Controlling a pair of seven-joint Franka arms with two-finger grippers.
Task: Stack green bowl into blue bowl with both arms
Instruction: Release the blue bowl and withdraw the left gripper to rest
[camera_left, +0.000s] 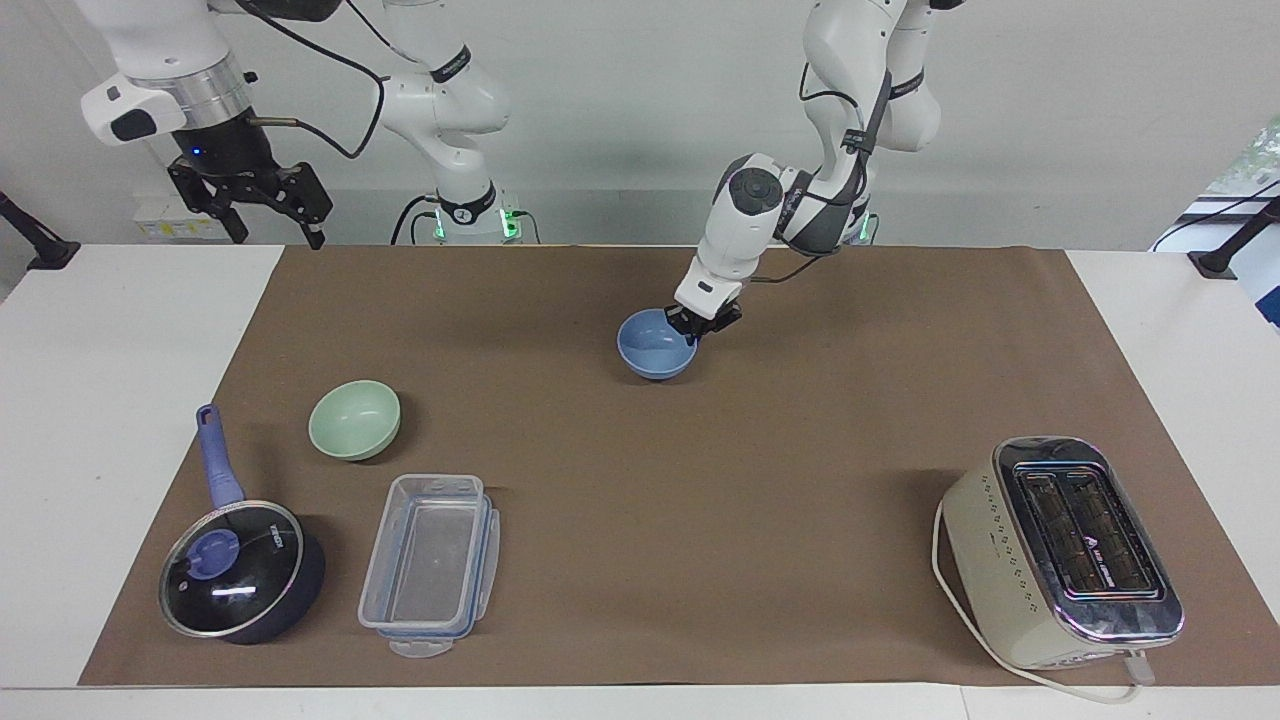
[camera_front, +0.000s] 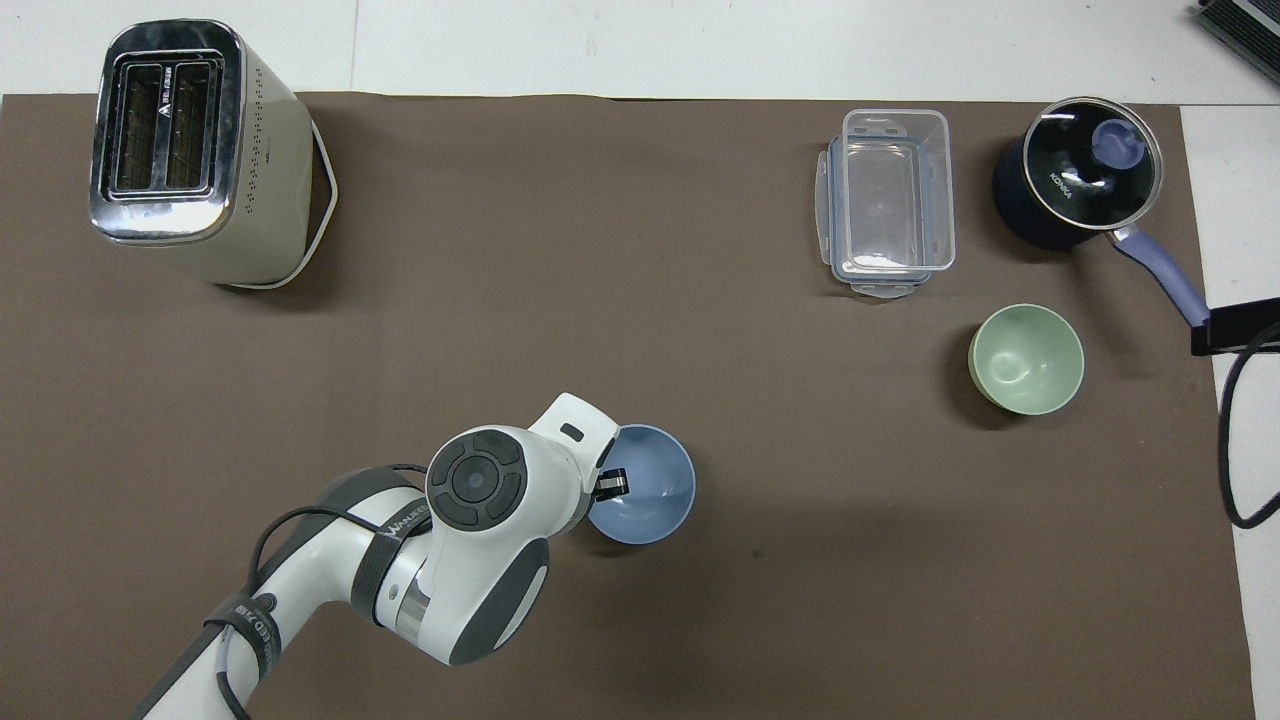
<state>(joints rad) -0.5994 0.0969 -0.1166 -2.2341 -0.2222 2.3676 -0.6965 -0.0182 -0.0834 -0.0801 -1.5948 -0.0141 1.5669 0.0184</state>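
Overhead: bare mat (camera_front: 760, 400) between blue bowl (camera_front: 650, 500), green bowl (camera_front: 1026, 358)

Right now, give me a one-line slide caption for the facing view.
Left pincer grips the blue bowl by its rim at mid-table; green bowl waits by the pot.

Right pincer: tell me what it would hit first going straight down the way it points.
The right pincer, open and pointing down, would likely first meet the green bowl or the brown mat beside it; depth is uncertain.
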